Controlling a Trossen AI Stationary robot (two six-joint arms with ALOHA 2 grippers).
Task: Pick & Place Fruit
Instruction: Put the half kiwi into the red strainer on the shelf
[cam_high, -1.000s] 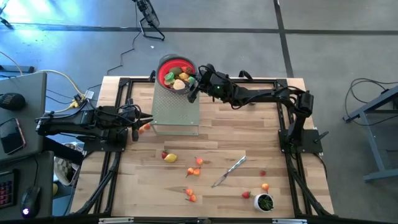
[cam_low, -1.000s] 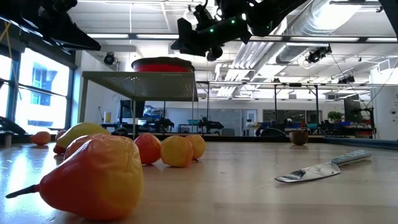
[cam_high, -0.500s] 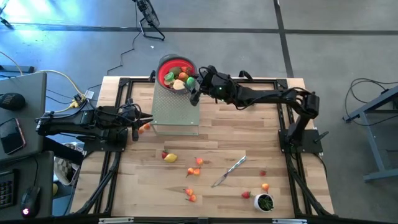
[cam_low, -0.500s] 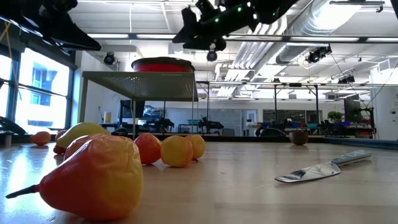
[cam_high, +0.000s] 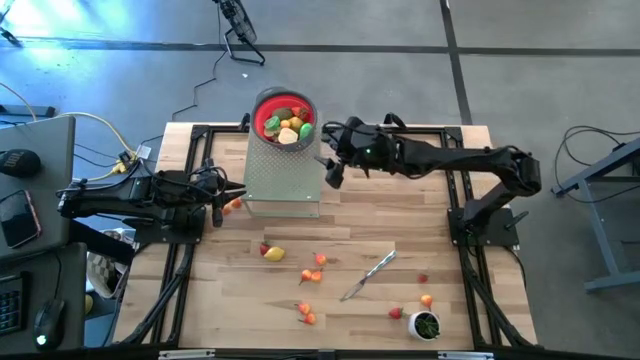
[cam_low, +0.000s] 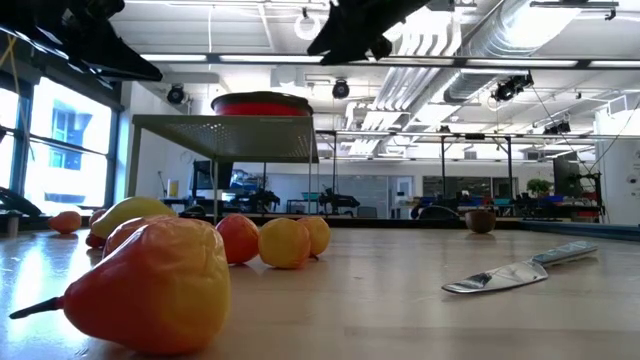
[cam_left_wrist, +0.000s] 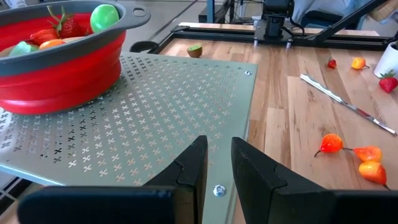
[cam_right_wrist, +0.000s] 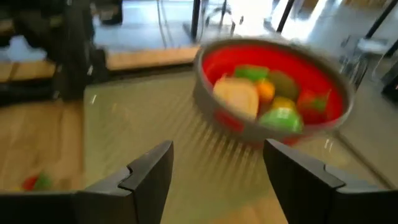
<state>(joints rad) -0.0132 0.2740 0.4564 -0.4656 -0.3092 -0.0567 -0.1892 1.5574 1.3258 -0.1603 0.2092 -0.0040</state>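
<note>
**A:** Where is the right gripper (cam_high: 331, 168)?

**B:** In the overhead view it hangs just off the 3 o'clock edge of the perforated metal stand (cam_high: 281, 175). Its fingers (cam_right_wrist: 148, 180) are spread wide with nothing between them. From its wrist camera the stand (cam_right_wrist: 149, 124) and the red bowl (cam_right_wrist: 273, 93) sit ahead, though that picture is smeared, so I would only say the bowl holds green, orange and tan pieces.

**A:** And the bowl from above?

**B:** The red bowl (cam_high: 283, 115) stands at the 12 o'clock end of the stand, filled with toy fruit (cam_high: 288, 128).

**A:** The left gripper (cam_high: 214, 207)?

**B:** It waits at the stand's 9 o'clock side, well above the table. Its fingers (cam_left_wrist: 189, 171) stand narrowly apart, holding nothing. A small orange piece (cam_high: 233, 204) lies just beside it.

**A:** What is left on the table (cam_high: 400, 240)?

**B:** Loose fruit toward 6 o'clock of the stand: a yellow piece (cam_high: 274, 254) touching a red one, an orange cluster (cam_high: 317, 263), and another pair (cam_high: 306, 314) nearer the front edge. A silver knife (cam_high: 366, 275) lies at an angle at about 5 o'clock, and a small white cup (cam_high: 426, 325) with green contents stands near the front corner, a strawberry (cam_high: 396, 313) just beside it. At table height, a red-orange pear-shaped piece (cam_low: 150, 285) fills the foreground.
</note>
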